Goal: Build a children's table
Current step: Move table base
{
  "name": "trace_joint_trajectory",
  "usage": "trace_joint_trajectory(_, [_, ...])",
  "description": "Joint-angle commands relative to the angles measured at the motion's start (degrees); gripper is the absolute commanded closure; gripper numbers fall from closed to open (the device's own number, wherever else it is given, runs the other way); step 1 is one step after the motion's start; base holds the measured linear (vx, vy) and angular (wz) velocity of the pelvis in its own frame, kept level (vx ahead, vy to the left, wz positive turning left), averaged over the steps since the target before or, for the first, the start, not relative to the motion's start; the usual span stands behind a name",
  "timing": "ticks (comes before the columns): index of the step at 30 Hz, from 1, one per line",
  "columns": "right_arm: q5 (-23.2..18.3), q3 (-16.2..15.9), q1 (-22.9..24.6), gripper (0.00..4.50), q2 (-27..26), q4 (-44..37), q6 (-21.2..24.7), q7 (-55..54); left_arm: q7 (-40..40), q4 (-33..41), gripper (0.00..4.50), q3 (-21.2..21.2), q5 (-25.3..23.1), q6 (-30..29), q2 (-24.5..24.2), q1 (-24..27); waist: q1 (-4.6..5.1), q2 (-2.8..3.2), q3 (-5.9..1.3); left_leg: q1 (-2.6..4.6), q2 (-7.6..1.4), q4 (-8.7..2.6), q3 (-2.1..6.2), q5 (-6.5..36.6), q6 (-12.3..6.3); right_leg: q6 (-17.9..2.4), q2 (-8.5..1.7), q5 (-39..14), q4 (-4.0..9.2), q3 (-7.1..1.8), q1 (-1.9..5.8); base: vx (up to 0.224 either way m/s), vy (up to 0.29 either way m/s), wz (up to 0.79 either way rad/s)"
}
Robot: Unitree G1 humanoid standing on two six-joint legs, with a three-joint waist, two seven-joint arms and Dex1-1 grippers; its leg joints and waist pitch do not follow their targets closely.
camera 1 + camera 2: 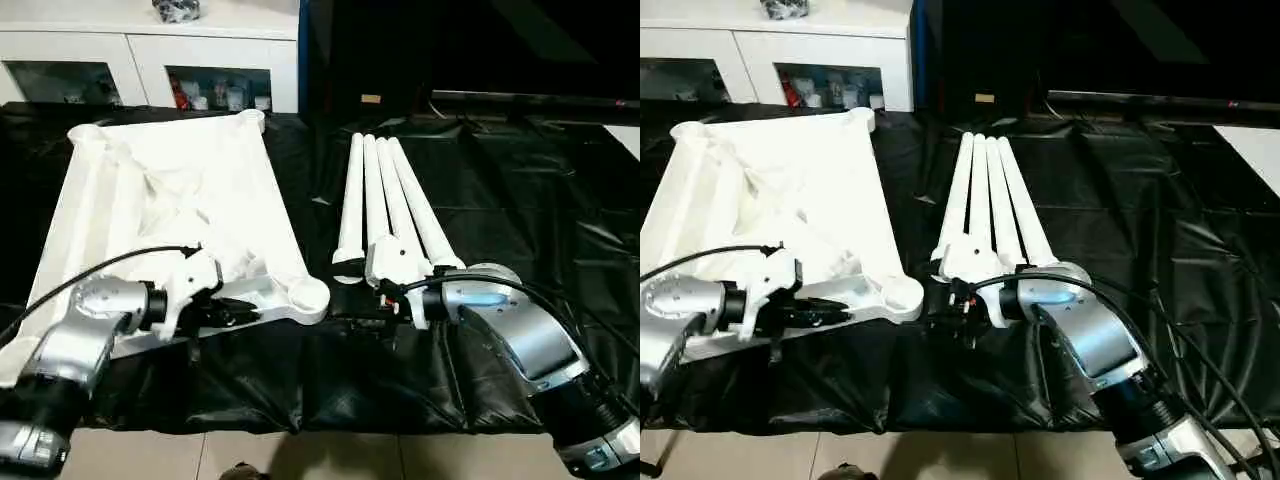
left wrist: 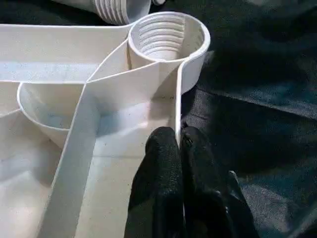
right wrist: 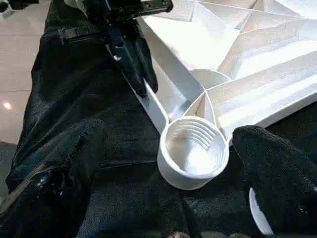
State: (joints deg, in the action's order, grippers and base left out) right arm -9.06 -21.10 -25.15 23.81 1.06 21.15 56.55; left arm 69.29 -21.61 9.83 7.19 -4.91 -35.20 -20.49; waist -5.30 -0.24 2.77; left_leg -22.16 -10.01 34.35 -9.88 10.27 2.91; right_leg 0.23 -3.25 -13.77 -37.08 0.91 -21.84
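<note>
Low down, left gripper [image 2: 179, 141] pinches tabletop [image 1: 170, 190] rim, forearm level.

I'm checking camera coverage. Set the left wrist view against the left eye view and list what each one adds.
Left wrist view alone: the thread rings inside the corner socket, and the left pincer shut on the tabletop's rim.

Left eye view alone: the four legs lying together, the right pincer, the cabinet.

Shared: the upturned tabletop on black sheeting.
</note>
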Motion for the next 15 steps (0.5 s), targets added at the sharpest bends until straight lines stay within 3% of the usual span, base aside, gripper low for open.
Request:
trace_joint_trajectory(1, [0.3,1.0,-0.8,0.0,0.0,0.1,-0.4,-0.6,-1.0,0.4,4.46,-1.1,0.4,2.3,0.0,0.2,-0.32,0.65,-3.42,1.57,-3.01,-4.33,1.08,11.1,0.49,-13.7,-4.4,1.9,3.97,-1.98,1.87,0.0,0.0,0.0])
trace_joint_trajectory(5, [-0.9,3.9,-1.8,0.0,-1.3,0.2,1.0,-3.4,-0.5,0.3,3.91,-3.4,2.2,3.2,-0.1,-0.6,-0.39,0.65,-3.46,1.66,-3.03,-4.34,1.06,11.1,0.72,-13.4,-4.43,1.8,3.94,-1.97,1.75,0.0,0.0,0.0])
trace_joint_trajectory(8, [-0.9,5.7,-2.9,0.0,-2.5,0.3,2.8,-6.7,-0.9,1.8,3.77,-4.9,3.1,3.7,-0.8,-0.8,-0.33,0.8,-3.44,1.69,-2.91,-4.39,1.05,11.5,1.23,-13.8,-4.3,1.2,3.88,-1.9,1.64,0.0,0.0,0.0])
trace_joint_trajectory(9, [-0.8,6.2,-3.5,0.0,-3.1,0.4,4.1,-8.1,-1.2,2.3,3.51,-5.5,3.4,3.9,-1.0,-0.8,-0.26,0.75,-3.35,1.75,-2.93,-4.46,1.06,12.0,1.45,-13.6,-4.3,0.4,3.98,-1.94,1.59,0.0,0.0,0.0])
trace_joint_trajectory(11, [-1.2,7.4,-5.0,0.0,-4.7,1.0,7.6,-10.9,-1.3,4.4,3.44,-6.9,4.9,3.0,-1.6,-0.7,-0.2,0.87,-3.36,1.87,-2.9,-4.53,1.07,12.0,2.03,-13.4,-4.24,-0.5,3.91,-1.95,1.52,0.0,0.0,0.0])
trace_joint_trajectory(13, [-1.3,9.3,-7.6,0.0,-7.6,3.7,11.4,-15.3,-2.0,7.9,3.44,-8.5,7.2,0.8,-1.8,-0.3,-0.13,0.59,-3.48,1.82,-2.83,-4.49,1.02,11.1,2.26,-13.6,-4.22,0.6,3.66,-1.91,1.53,0.0,0.0,0.0])
trace_joint_trajectory(15, [-0.6,9.8,-8.9,0.0,-8.9,5.6,12.3,-17.7,-2.5,9.6,3.44,-9.2,8.4,-1.0,-1.8,-0.3,-0.16,0.82,-3.43,1.85,-2.79,-4.48,0.95,11.0,2.85,-13.8,-4.22,0.2,3.68,-1.87,1.36,0.0,0.0,0.0])
